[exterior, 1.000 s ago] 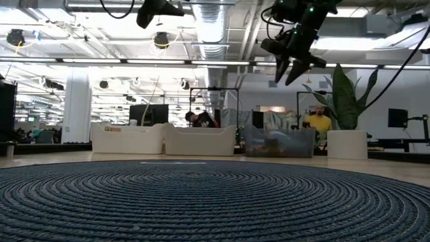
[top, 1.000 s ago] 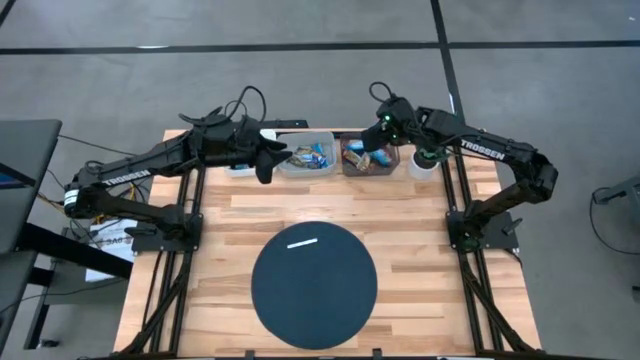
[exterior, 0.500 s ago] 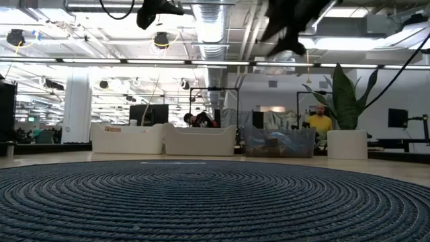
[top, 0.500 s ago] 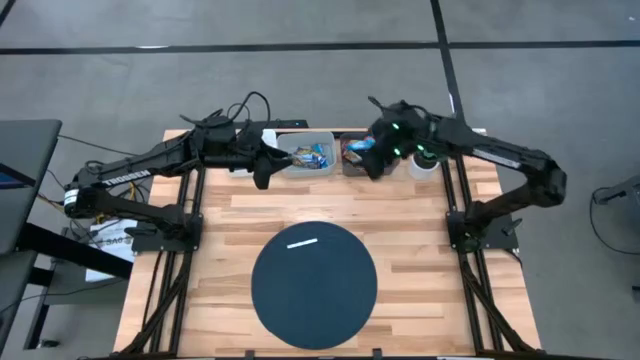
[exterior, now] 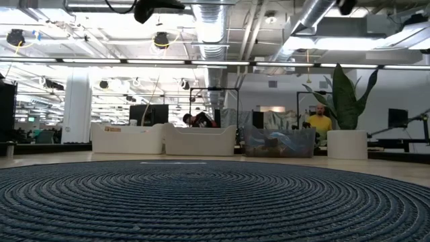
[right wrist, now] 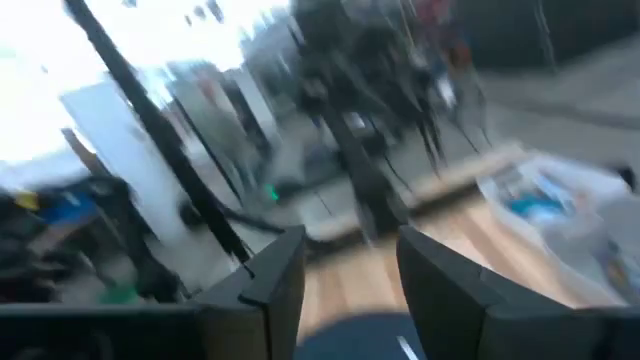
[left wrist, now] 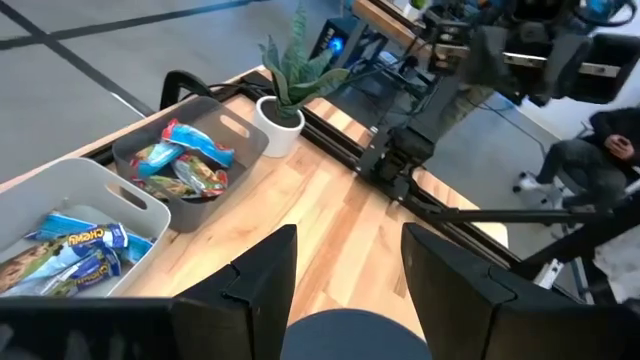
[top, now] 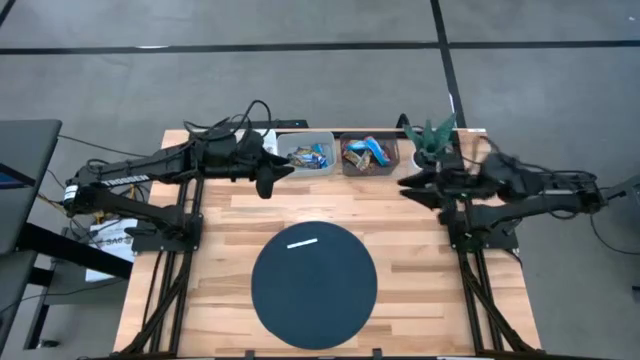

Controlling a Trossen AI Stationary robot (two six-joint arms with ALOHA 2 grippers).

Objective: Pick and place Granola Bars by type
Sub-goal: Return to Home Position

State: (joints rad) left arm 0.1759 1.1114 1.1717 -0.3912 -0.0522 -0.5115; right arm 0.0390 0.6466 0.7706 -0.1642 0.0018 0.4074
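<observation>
The granola bars lie in two bins at the table's far edge. The light bin (top: pixel 305 152) holds mostly blue bars (left wrist: pixel 85 250). The grey bin (top: pixel 370 156) holds orange-brown bars with a blue one (top: pixel 377 149) on top, also seen in the left wrist view (left wrist: pixel 185 165). My left gripper (top: pixel 268 172) hovers open just left of the light bin and holds nothing (left wrist: pixel 345 270). My right gripper (top: pixel 413 184) is open and empty (right wrist: pixel 350 275), right of the grey bin and nearer than it.
A potted plant (top: pixel 432 140) stands right of the grey bin at the far edge. A dark round mat (top: pixel 313 283) lies on the near middle of the table, with a thin white strip (top: pixel 302 241) on it. Bare wood (top: pixel 400 230) lies between mat and bins.
My right arm has swung away from above the grey bin, toward the table's right and near side, and is blurred in its own view. Its gripper has left the low view. A blue bar shows on top in the grey bin where the gripper stood.
</observation>
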